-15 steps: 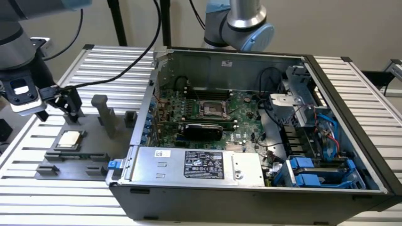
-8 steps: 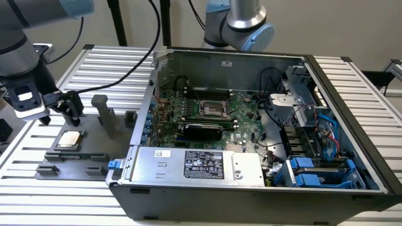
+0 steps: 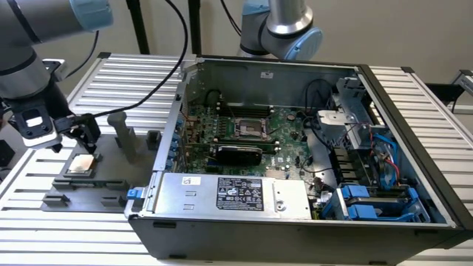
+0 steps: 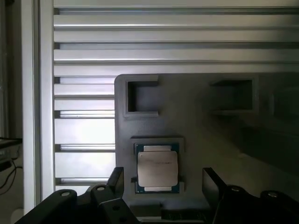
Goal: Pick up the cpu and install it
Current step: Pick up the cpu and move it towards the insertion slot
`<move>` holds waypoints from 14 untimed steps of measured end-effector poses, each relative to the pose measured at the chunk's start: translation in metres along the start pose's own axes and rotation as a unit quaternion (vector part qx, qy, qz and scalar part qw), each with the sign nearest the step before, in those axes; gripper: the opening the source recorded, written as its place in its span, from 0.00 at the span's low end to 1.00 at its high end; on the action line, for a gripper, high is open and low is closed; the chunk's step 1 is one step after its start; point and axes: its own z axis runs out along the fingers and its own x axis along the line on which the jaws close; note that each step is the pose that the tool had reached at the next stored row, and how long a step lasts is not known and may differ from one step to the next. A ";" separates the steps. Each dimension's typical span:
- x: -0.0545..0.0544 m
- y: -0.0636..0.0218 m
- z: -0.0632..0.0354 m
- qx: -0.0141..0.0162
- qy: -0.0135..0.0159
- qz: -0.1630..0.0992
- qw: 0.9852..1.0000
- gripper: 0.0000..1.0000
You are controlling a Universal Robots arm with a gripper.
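Saw small flat square cpu [image 4: 157,169], brushed silvery metal lid with thin blue-green rim, seated in recess of matte grey plastic tray [image 4: 201,135], black angular gripper [image 4: 161,184] spread apart astride it.

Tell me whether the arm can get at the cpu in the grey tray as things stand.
Probably yes. The jaws stand open just above the cpu, one to each side of it in the wrist view, and nothing covers the chip in its grey tray.
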 end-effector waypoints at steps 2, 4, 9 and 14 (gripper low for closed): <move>0.000 -0.0007 0.0036 0.000 0.000 0.000 1.000 0.77; 0.000 -0.0013 0.0072 0.000 0.000 0.000 1.000 0.77; 0.001 -0.0026 0.0163 0.000 0.000 0.000 1.000 0.77; 0.002 -0.0034 0.0254 0.000 0.000 0.000 1.000 0.77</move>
